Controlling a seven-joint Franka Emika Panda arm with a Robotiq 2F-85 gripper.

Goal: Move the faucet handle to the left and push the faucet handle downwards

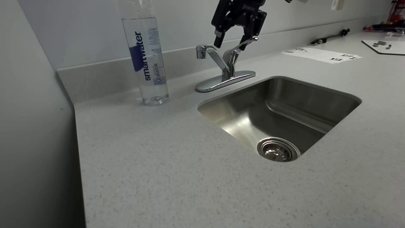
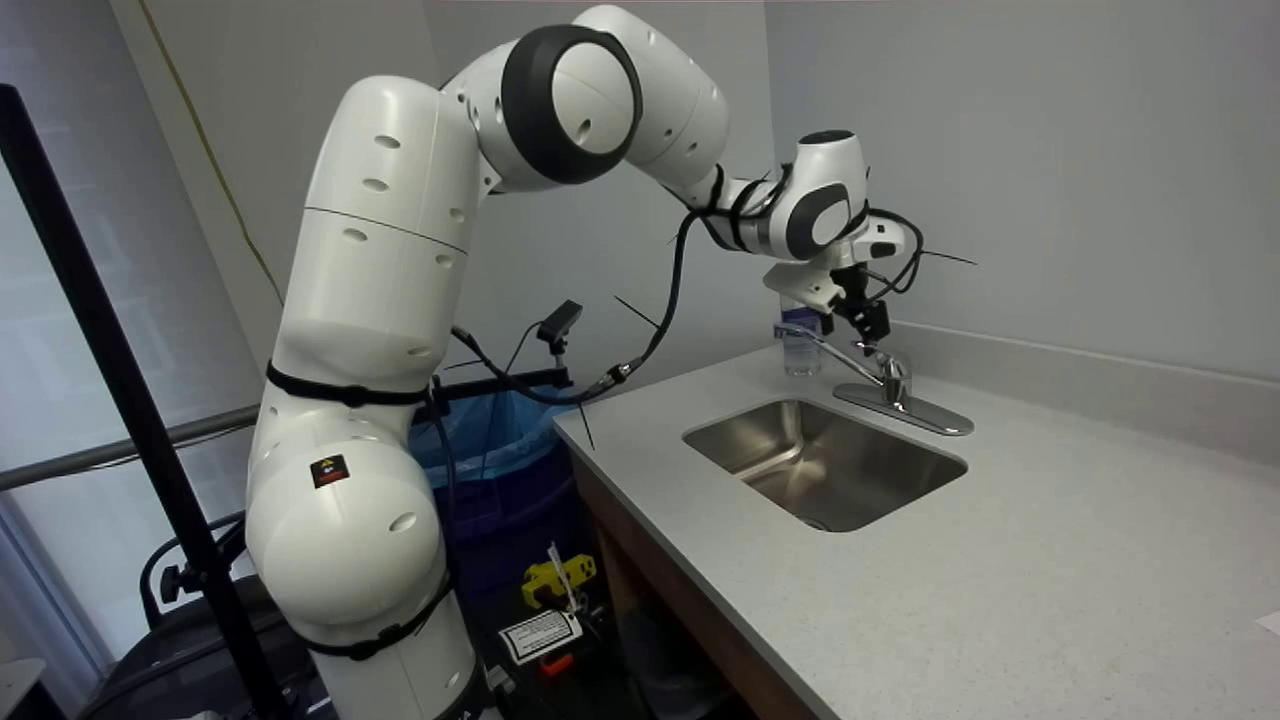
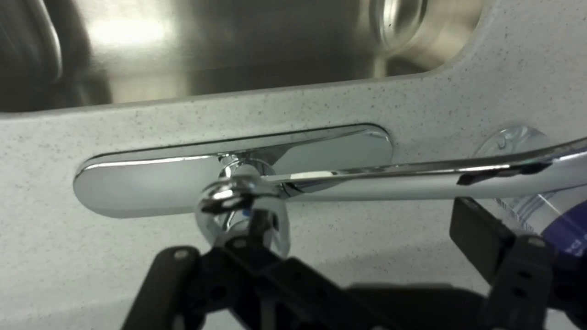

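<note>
Faucet handle [image 1: 239, 48]: flat chrome lever atop the small faucet [image 1: 231, 68], in front of the backsplash [image 1: 107, 77], sloping up to a raised free end in an exterior view; by judgement, not yet pressed down. From beneath, spout [image 1: 217, 58] aimed left. At the handle, gripper [image 1: 230, 45] with fingers [image 3: 479, 236] spread well apart and nothing clamped: right finger [image 1: 249, 33] just behind the handle in an exterior view, left finger [image 1: 219, 40] above the spout. Cannot tell true contact of finger and handle from mere overlap. Likely step in hand: leftward sweep of the handle. For a clean sweep, set the right finger against the handle's right side, low enough not to ride over the top, and follow an arc about the faucet's axis rather than a straight line. Keep the left finger clear of the spout, to avoid snagging. For the downward push afterwards, bring the fingers together, rise over the free end, and press down there with light force, easing off at firm resistance. Farther out: steel sink [image 1: 303, 98] on the near side; water bottle [image 1: 148, 60] to the left, on the side of the sweep, hence short, slow travel.
</note>
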